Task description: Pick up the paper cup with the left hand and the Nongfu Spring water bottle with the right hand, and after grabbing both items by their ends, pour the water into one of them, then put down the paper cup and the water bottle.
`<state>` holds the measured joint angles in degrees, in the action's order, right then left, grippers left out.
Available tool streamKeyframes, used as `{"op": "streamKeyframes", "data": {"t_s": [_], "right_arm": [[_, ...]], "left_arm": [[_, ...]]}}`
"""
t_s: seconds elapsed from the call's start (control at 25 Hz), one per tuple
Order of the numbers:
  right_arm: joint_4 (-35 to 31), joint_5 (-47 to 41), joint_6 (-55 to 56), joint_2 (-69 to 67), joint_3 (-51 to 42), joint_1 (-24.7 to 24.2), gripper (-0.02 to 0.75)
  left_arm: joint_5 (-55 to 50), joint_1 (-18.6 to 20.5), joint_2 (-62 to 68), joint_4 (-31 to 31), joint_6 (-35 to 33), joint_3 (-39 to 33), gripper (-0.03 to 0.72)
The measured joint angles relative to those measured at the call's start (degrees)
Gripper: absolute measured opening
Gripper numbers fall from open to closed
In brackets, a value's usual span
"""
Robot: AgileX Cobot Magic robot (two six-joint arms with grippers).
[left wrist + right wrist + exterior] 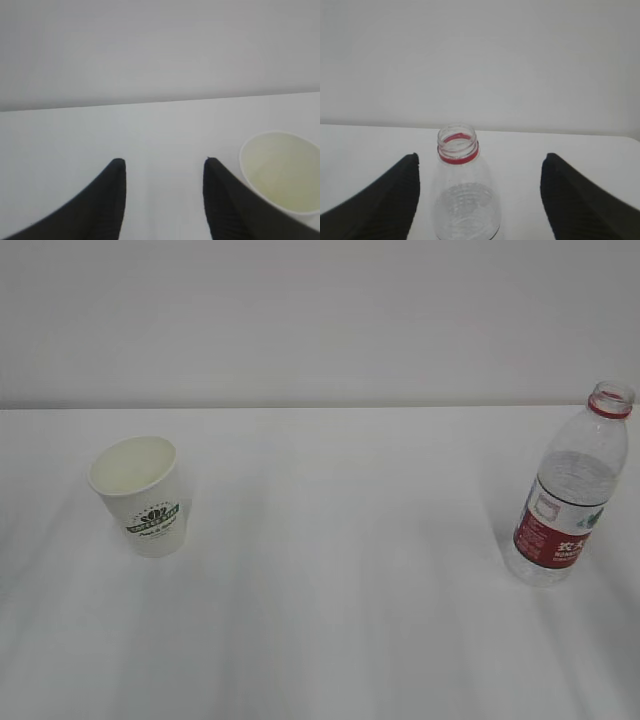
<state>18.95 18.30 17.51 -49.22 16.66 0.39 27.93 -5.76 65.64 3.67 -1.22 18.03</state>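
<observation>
Below, seen past the left claw: black ribbed fingers spread apart, pinching nothing, hovering over a plain white worktop. Just beside the right-hand finger of that claw, outside the gap: a small white tapered paper cup, upright, cream-white interior showing, contact with the finger not discernible. Same cup from the exterior view: green logo and lettering on its side, standing alone on the worktop, no arm visible there.

Likewise the right claw: black ribbed fingers spread wide, holding nothing. Between those fingers and lower, nearer the left-hand finger but clear of both: a tall clear ribbed plastic water bottle, upright, uncapped mouth and red neck ring facing the wrist camera. Same bottle from the exterior view: red-and-white label with white lettering, standing at the far right of the worktop, well apart from the cup. Clear colourless water faintly visible in the lower body; level not readable.
</observation>
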Motion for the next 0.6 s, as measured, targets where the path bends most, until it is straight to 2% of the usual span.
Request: {"op": "streamKeyframes", "data": {"t_s": [0.24, 0.6], "right_arm": [[0.6, 6.8, 1.3, -2.7, -3.1, 0.0, 0.568], [1.4, 16.8, 2.2, -14.8, -4.7, 0.0, 0.568]], "left_arm": [[4.1, 0.0, 0.9, -0.1, 2.2, -1.8, 0.365], [7.8, 0.0, 7.4, -1.1, 3.0, -1.8, 0.364]]}}
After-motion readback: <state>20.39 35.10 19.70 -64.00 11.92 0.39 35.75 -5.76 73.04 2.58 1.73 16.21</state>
